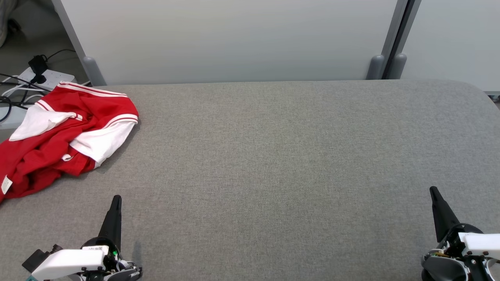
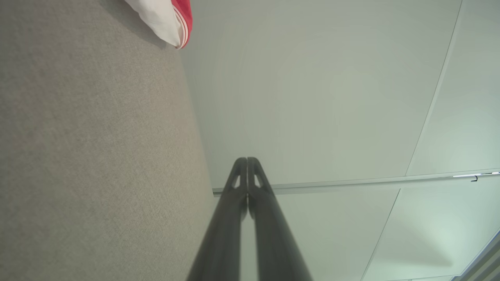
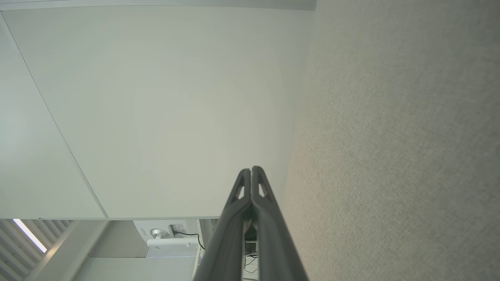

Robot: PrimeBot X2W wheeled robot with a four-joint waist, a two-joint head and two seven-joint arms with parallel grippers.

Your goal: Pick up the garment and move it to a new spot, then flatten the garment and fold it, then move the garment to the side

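A crumpled red garment [image 1: 58, 136] with white sleeves and striped trim lies at the far left of the grey table [image 1: 273, 156], partly hanging over its left edge. A white and red corner of the garment [image 2: 168, 19] shows at the top of the left wrist view. My left gripper [image 1: 116, 199] rests near the table's front left, below the garment and apart from it, fingers pressed together with nothing between them [image 2: 247, 162]. My right gripper [image 1: 433, 190] sits at the front right, also shut and empty [image 3: 251, 171].
A pale partition wall [image 1: 234, 39] stands along the table's far edge. Beyond the table's far left corner lie a white power strip [image 1: 47, 78] and black cables [image 1: 11, 97].
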